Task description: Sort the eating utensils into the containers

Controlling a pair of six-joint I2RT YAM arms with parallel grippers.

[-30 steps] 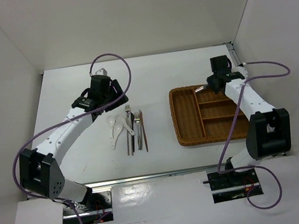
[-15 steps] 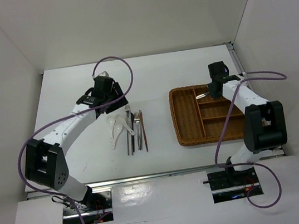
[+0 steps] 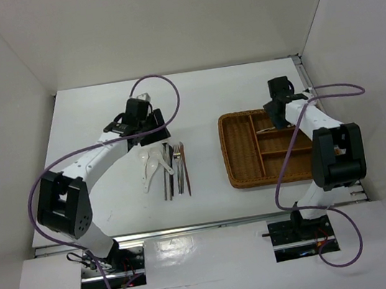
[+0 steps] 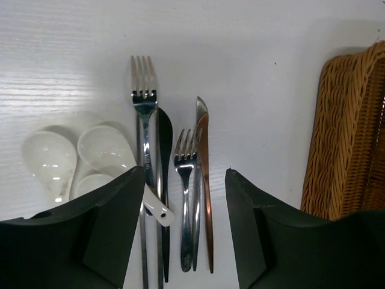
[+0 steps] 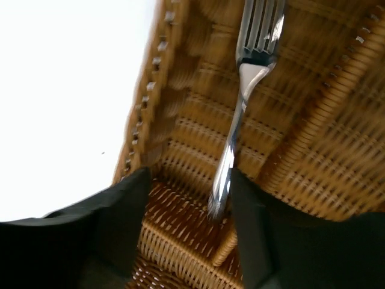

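Observation:
The loose eating utensils (image 3: 167,164) lie in a row on the white table. In the left wrist view they are three white spoons (image 4: 102,147), two silver forks (image 4: 185,158), a dark chopstick (image 4: 164,135) and a reddish-brown stick (image 4: 204,158). My left gripper (image 4: 183,180) hovers open just above them, empty, at the row's far end (image 3: 155,125). The containers are the slots of a brown wicker tray (image 3: 244,173). My right gripper (image 5: 189,180) is open over the tray's back end (image 3: 275,112). A fork (image 5: 240,102) lies loose on the weave, its handle tip beside the right finger.
The tray's outer wall (image 4: 337,132) shows at the right edge of the left wrist view. White enclosure walls stand close behind and beside the table. Purple cables loop above both arms.
My right gripper has opened and let go of the fork, which now lies in the tray. The left arm has lowered, over the far end of the utensil row.

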